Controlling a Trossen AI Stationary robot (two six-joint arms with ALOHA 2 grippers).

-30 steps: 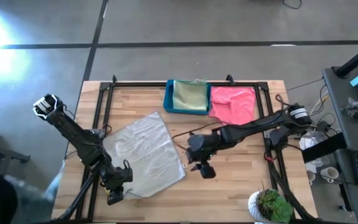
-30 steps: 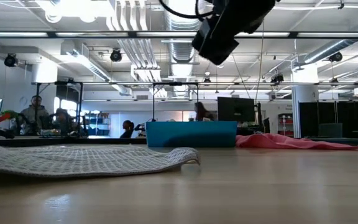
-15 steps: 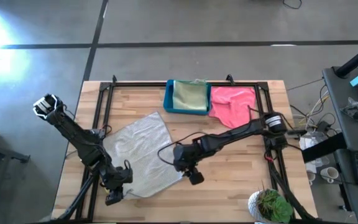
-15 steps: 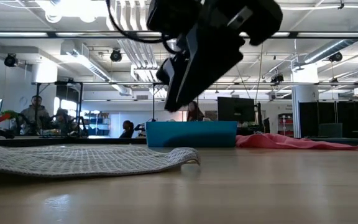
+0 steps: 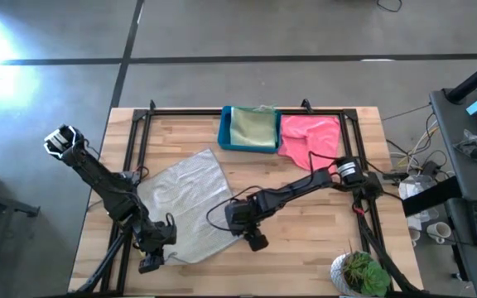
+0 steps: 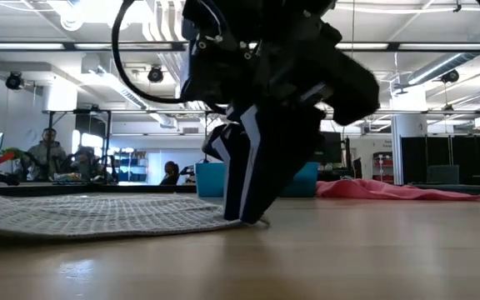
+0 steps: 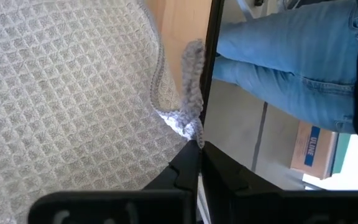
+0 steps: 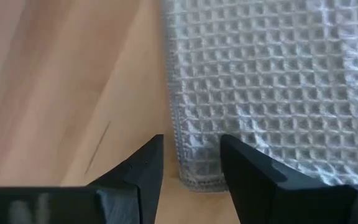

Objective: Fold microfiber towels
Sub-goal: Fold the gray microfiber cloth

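From above, we see the light grey waffle-weave microfiber towel (image 5: 190, 204) spread flat on the slatted wooden table (image 5: 305, 248), left of centre. The left gripper (image 5: 157, 252) sits at the towel's near left corner, pinched shut on that corner. The right gripper (image 5: 247, 232) is down at the towel's near right corner, fingers apart. At the far edge we have the blue rectangular plastic bin (image 5: 250, 129) with a pale sage green cloth (image 5: 253, 127) inside, and the pink microfiber towel (image 5: 311, 138) lies crumpled just beside it on the right, one edge touching the bin. A potted green plant (image 5: 359, 272) stands at the near right corner.

At table height, the right gripper (image 6: 252, 218) fills the middle, its dark fingers reaching down to the grey towel's (image 6: 98, 215) corner on the wood. Behind it we catch the blue bin (image 6: 215, 179) and the pink towel (image 6: 390, 190). People sit at desks far off (image 6: 48, 154).

From the left wrist, the closed fingers (image 7: 191, 171) clamp a bunched grey corner (image 7: 188, 106); a person's blue jeans (image 7: 284, 56) show beyond the table edge.

From the right wrist, two parted fingers (image 8: 142, 168) straddle the towel's hemmed corner (image 8: 194, 168), which lies flat on the wood.
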